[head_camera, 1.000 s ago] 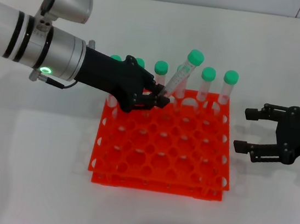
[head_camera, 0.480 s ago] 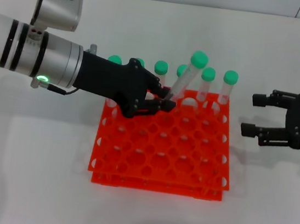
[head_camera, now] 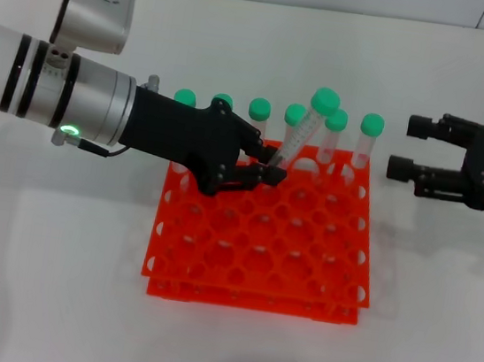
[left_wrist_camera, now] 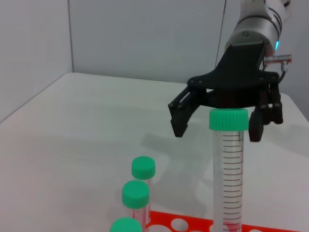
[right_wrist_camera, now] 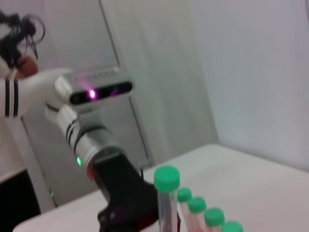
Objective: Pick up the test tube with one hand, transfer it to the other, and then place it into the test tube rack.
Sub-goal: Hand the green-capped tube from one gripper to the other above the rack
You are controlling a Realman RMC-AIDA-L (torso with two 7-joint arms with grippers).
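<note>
Holding the tilted test tube (head_camera: 299, 139) above the test tube rack (head_camera: 263, 237), my left hand (head_camera: 262, 168) is clamped on it; my right hand (head_camera: 414, 150) waits agape near the desk's right edge.

Silver-white arms, black grippers, green light ring (head_camera: 71, 133)

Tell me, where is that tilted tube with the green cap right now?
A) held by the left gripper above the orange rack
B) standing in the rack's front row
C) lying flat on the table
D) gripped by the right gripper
A: the left gripper is shut on the test tube, tilted above the test tube rack, while the right gripper waits open and apart.
</note>
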